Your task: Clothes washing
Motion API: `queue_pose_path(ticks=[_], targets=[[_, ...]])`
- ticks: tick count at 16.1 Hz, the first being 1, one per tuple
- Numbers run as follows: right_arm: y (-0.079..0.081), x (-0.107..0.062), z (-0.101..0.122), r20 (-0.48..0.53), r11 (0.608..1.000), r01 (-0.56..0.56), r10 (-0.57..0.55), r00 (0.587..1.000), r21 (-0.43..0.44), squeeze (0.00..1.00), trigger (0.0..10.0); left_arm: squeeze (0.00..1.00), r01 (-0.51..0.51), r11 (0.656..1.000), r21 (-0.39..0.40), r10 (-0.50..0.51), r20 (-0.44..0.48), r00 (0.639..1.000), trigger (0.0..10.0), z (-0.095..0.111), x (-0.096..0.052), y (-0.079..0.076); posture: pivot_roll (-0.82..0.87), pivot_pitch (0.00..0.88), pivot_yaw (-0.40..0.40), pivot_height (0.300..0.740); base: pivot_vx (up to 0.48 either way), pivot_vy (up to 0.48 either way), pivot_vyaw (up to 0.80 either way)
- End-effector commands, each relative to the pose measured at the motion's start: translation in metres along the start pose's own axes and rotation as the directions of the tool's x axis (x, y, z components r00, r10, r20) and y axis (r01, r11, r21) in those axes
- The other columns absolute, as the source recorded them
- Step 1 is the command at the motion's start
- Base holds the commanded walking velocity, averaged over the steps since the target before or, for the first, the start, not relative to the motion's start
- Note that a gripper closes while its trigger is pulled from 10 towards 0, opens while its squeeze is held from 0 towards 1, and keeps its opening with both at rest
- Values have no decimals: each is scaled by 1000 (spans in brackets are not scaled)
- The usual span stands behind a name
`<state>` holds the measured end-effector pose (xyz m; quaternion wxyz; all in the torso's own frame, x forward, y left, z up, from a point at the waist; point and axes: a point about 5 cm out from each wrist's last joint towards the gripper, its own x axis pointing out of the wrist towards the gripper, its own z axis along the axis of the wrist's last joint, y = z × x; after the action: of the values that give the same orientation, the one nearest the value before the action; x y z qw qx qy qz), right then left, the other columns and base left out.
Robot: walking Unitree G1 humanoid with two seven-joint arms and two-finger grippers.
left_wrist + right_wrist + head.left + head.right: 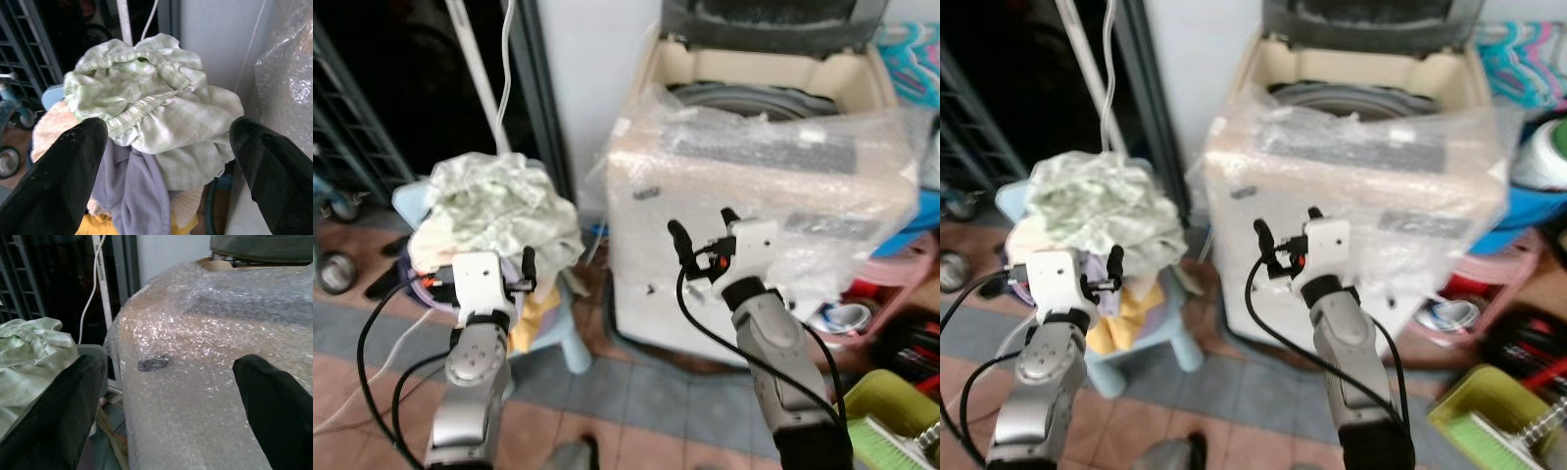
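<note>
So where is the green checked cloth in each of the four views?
Left eye view: green checked cloth at left, topping the laundry pile.
Right eye view: at left, above the left claw.
Left wrist view: centre, between the open black fingers.
Right wrist view: at an edge.
Shared landmark: bubble-wrapped washing machine.

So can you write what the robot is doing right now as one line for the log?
stage: reaching for laundry | left gripper: open, at clothes pile on stool | right gripper: open, facing washing machine | lid: up
</note>
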<state>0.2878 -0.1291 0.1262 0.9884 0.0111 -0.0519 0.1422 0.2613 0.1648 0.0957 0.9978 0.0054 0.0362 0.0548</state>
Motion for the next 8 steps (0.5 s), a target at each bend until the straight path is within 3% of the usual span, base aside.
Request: queue_pose_path(ticks=[1,3,4,5,8], targets=[[-1,2,5,15,1000,-9,9,1000,-12,0,10000,0,-1,1000,0,1,10,1000,10000,3,0,0,-41,45,48,740,0,0,675],[-1,2,3,11,1000,-8,8,1000,-17,0,10000,0,7,1000,-4,-7,9,1000,10000,3,1,-1,-41,41,47,740,0,0,675],[-4,-1,-4,4,997,25,-24,1000,-67,0,10000,0,5,1000,-6,-5,2,1000,10000,2,2,-1,-38,37,48,740,0,0,494],[-13,-5,-12,-9,989,98,-100,995,-115,0,10000,0,3,1000,-9,-3,-5,1000,10000,0,2,0,-35,37,49,740,0,0,0],[-20,-9,-19,-28,978,168,-173,985,-123,0,10000,0,-1,1000,-2,1,4,1000,10000,1,3,2,-31,32,56,740,0,0,0]])
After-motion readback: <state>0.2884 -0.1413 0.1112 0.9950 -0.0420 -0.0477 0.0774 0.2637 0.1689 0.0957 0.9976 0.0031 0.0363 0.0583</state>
